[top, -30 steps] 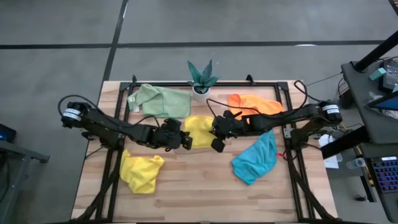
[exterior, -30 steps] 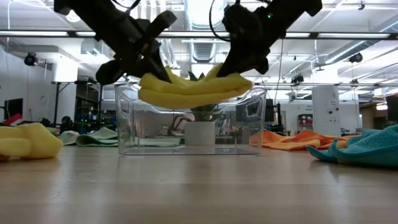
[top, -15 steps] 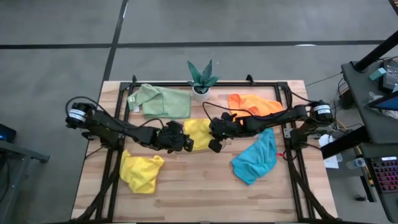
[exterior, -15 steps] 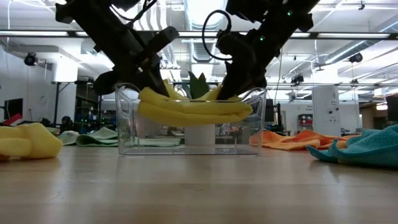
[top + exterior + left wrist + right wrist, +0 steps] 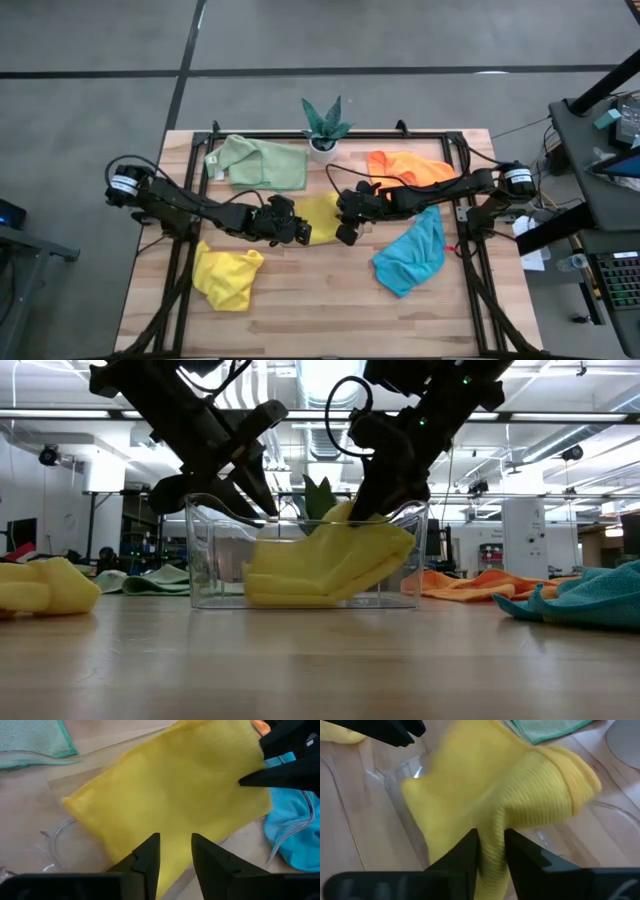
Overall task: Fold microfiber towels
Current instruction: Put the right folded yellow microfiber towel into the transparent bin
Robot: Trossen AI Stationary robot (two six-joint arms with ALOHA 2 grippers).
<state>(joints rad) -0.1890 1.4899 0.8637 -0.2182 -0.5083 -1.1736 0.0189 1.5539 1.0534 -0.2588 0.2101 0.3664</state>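
Left end effector (image 5: 291,226) open above the tray (image 5: 205,555) — right end effector (image 5: 347,222) pinching the yellow towel (image 5: 330,560).

Wood table (image 5: 320,310): towels (image 5: 225,277), plant (image 5: 323,125), seemingly clear tray (image 5: 205,550).

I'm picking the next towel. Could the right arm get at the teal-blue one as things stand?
Probably yes: the teal-blue towel lies bare on the table beside the right gripper, nothing on it. That gripper first has to let go of the yellow towel.
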